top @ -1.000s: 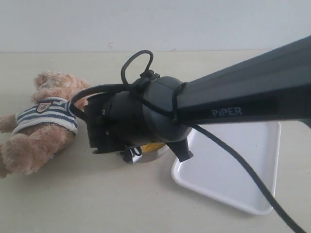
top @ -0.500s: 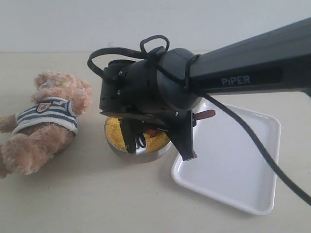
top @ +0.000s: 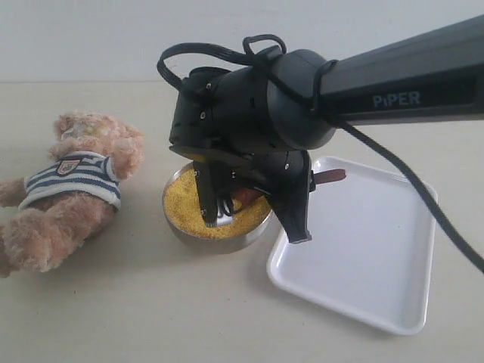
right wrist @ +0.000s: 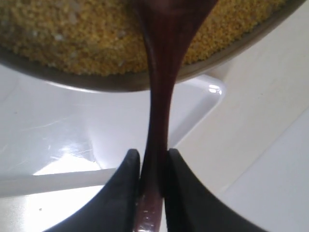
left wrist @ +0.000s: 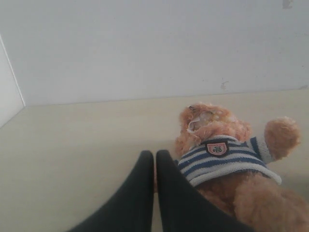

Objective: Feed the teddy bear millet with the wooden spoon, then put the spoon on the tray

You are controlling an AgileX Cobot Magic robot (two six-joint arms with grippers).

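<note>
The teddy bear [top: 72,193] lies on its back at the left, in its striped shirt, also in the left wrist view [left wrist: 227,154]. A steel bowl [top: 189,231] of yellow millet [top: 181,204] stands beside it, and the white tray [top: 370,249] lies to the right. My right gripper [right wrist: 153,157] is shut on the wooden spoon [right wrist: 159,96] at mid-handle. The spoon's round end [top: 243,198] rests at the millet [right wrist: 72,34] surface, and its handle end [top: 333,176] sticks out over the tray. My left gripper [left wrist: 155,154] is shut and empty, close to the bear's side.
The right arm [top: 393,76] reaches in from the right above the bowl and tray and hides the bowl's far side. The pale tabletop [top: 151,318] ends at a white wall [top: 91,38] behind.
The right arm has swung from close to the bear's head back to the right and risen, uncovering the bowl. The spoon's round end now lies in the millet. The left gripper stays shut.
</note>
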